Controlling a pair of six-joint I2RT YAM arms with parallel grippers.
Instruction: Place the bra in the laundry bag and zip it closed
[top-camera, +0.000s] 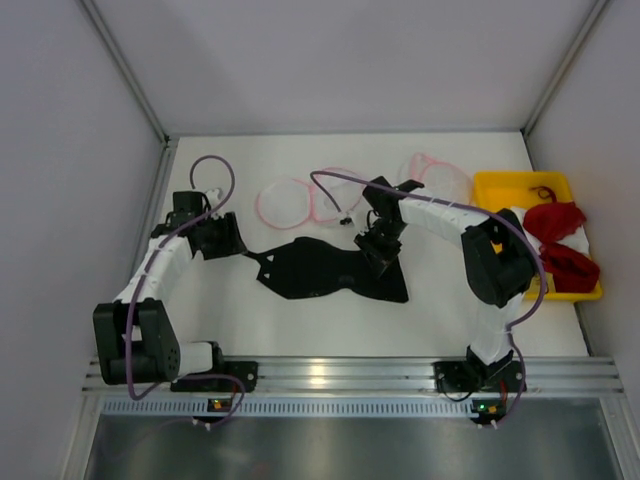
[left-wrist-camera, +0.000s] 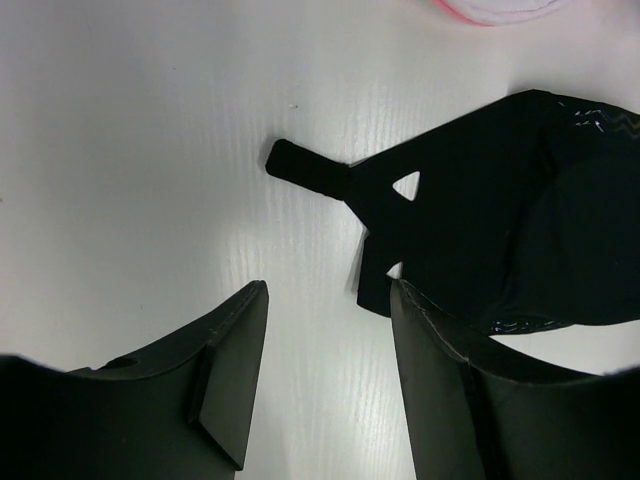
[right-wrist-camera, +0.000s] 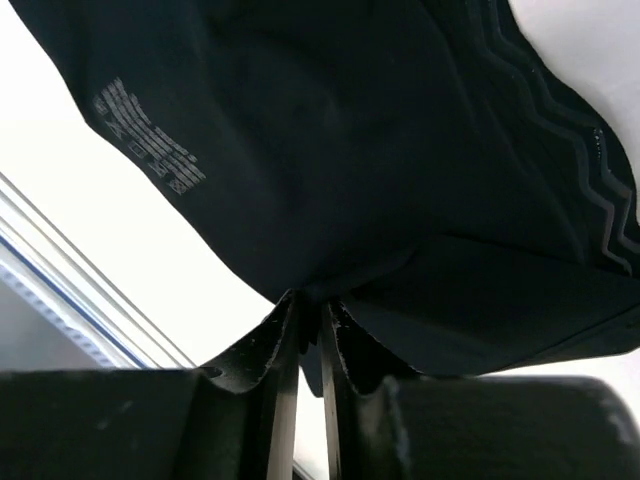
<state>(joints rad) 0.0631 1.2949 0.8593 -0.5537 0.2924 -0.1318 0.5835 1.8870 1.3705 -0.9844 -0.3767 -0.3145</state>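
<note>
From above, the bra (top-camera: 320, 270) lies spread on the table (top-camera: 300, 330), just in front of the laundry bag (top-camera: 286, 203), with my right gripper (top-camera: 378, 247) down on its right cup. At my left wrist, my left gripper (left-wrist-camera: 328, 300) hangs with its fingers apart beside the wing tab, holding nothing. At my right wrist, the fingers are pinched together on black fabric. I judge the left should close on that wing before lifting, so the bra doesn't bunch.

One bra (top-camera: 320, 268), two laundry bags (top-camera: 284, 203) (top-camera: 336, 190) (top-camera: 441, 180), two red garments (top-camera: 553, 218) (top-camera: 568, 265)
</note>
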